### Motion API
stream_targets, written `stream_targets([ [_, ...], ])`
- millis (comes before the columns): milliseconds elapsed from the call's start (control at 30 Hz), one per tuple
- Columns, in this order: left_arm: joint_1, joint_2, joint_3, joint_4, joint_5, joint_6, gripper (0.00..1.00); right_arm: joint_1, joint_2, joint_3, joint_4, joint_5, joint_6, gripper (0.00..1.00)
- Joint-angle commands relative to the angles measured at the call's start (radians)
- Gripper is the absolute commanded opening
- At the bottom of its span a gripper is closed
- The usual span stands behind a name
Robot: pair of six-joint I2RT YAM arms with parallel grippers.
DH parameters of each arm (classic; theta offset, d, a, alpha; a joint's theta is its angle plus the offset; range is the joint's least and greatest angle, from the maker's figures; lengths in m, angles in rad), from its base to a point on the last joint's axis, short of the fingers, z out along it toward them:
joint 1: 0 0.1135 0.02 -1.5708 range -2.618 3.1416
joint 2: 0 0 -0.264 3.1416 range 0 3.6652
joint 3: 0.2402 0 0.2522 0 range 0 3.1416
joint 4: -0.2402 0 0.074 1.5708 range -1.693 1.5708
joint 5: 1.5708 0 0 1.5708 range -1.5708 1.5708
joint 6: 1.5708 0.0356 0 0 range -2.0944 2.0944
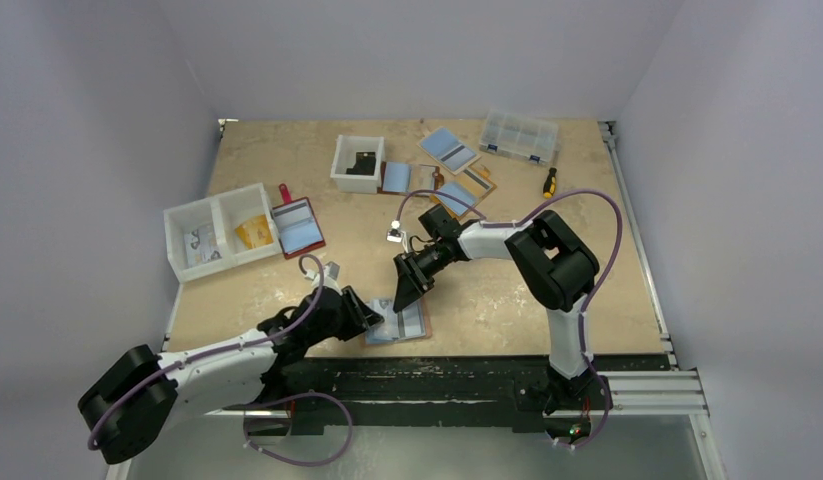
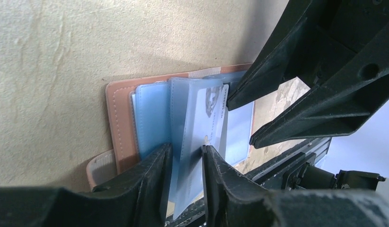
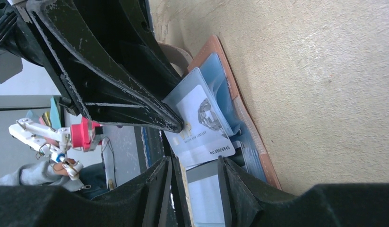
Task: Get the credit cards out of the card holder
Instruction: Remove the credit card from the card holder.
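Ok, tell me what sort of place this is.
Probably a robot lab test cell: white walls boxing in a tan table, two arms bolted to a metal rail, and staged props like wallets and a white bin.

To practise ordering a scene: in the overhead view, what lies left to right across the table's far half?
White two-compartment plastic bin, dark red open wallet, small white square box, clear plastic lidded organiser, yellow-and-black screwdriver.
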Motion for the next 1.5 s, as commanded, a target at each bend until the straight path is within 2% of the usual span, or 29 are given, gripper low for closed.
stream_targets([
  [0,0.001,0.068,0.036,0.012,-0.009,0.006,0.33,0.001,0.009,0.020,-0.029,0.033,-0.031,0.49],
  [33,0.001,0.078,0.039,0.019,-0.004,0.011,0.26,0.001,0.007,0.020,-0.029,0.032,-0.032,0.49],
  [100,0.002,0.089,0.042,0.040,0.008,0.030,0.01,0.001,0.007,0.024,-0.038,0.032,-0.043,0.49],
  [133,0.003,0.086,0.042,0.052,0.013,0.040,0.00,0.000,0.005,0.028,-0.048,0.033,-0.057,0.49],
  [467,0.014,-0.095,-0.087,0.226,0.028,0.039,0.00,-0.068,-0.051,0.062,-0.192,-0.041,-0.248,0.50],
  [633,0.015,-0.147,-0.114,0.289,0.032,0.063,0.00,-0.078,-0.057,0.074,-0.249,-0.104,-0.330,0.54],
  [933,0.015,-0.071,-0.094,0.480,0.091,0.126,0.00,-0.078,-0.055,0.080,-0.251,-0.178,-0.322,0.55],
  [1467,0.015,0.003,-0.085,0.594,0.103,0.114,0.00,-0.123,-0.071,0.068,-0.224,-0.244,-0.293,0.56],
])
